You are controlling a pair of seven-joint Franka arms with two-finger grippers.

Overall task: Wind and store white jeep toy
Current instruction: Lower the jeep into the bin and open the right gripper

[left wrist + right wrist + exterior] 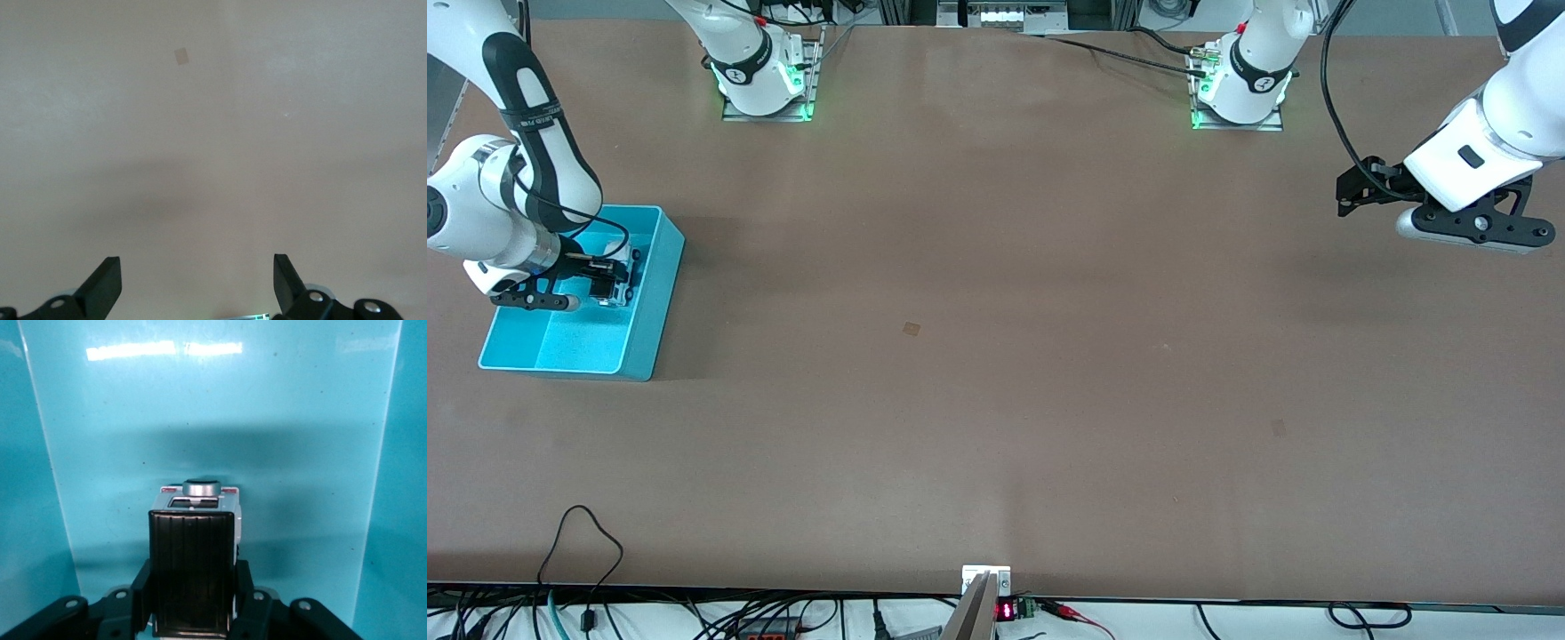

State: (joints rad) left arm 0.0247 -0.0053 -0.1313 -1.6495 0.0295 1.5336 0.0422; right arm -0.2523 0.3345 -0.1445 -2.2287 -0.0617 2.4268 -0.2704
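The white jeep toy (193, 533), with its black ribbed roof panel toward the camera, sits between the jaws of my right gripper (193, 587), which is shut on it. The gripper holds it low inside the turquoise bin (213, 407); whether its wheels touch the floor I cannot tell. In the front view the bin (660, 293) stands at the right arm's end of the table, with the right gripper (609, 283) and the jeep (617, 291) reaching into it. My left gripper (1352, 191) hangs open and empty over bare table at the left arm's end, its jaws (195, 267) wide apart.
A small tan patch (911, 328) lies on the brown tabletop near the middle and shows in the left wrist view as a tan patch (181, 56). A fainter mark (1278, 428) lies nearer the front camera. Cables and a small display (1005, 611) run along the front edge.
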